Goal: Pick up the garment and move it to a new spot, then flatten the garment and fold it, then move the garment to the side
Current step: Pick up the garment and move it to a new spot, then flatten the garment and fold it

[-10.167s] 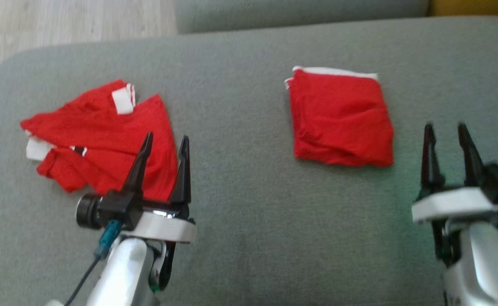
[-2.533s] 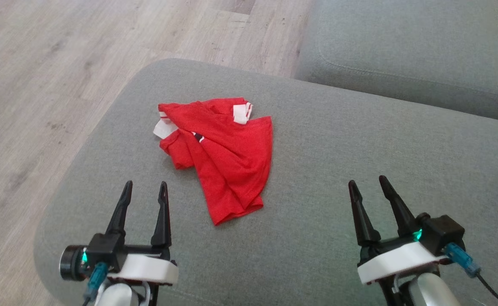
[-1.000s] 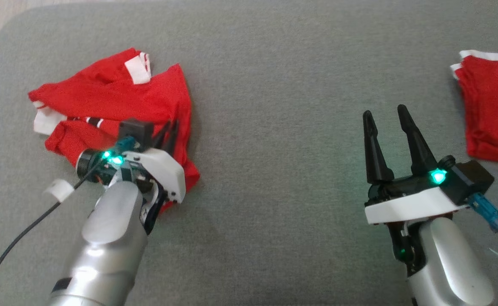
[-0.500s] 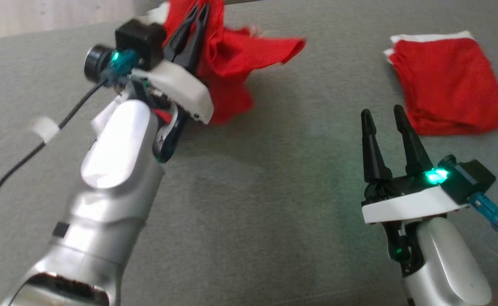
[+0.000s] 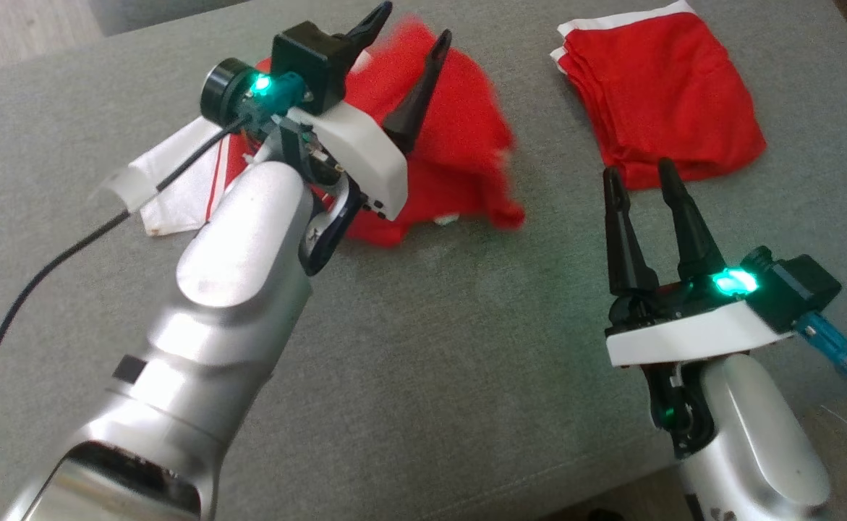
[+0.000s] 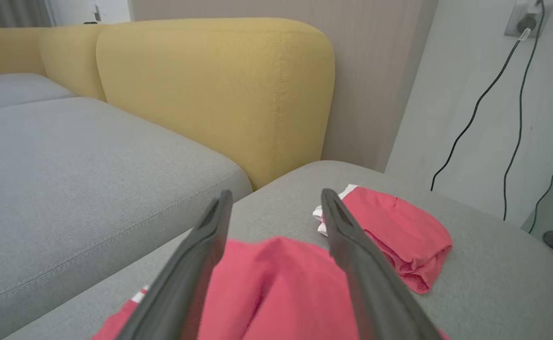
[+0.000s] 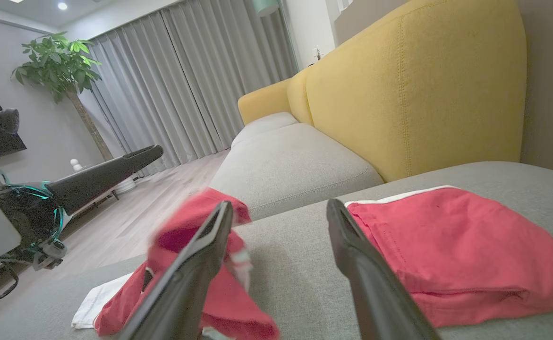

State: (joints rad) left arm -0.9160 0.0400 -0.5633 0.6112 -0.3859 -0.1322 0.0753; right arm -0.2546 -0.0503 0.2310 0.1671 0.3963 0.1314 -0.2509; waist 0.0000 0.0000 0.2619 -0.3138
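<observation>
Two grippers are in view. My right gripper (image 5: 639,174) hovers low over the grey cushion (image 5: 430,362), fingers spread wide, holding nothing. My left gripper (image 5: 401,61) is raised farther out, fingers likewise wide apart, with nothing clamped between them. Under and beyond the left fingers the garment (image 5: 466,152), red with white trim, sits in a crumpled heap on the cushion; its outline is blurred. To its right, apart from it and just past the right fingertips, a folded red piece (image 5: 669,94) lies flat. Behind the cushion stands a yellow backrest (image 6: 210,94).
</observation>
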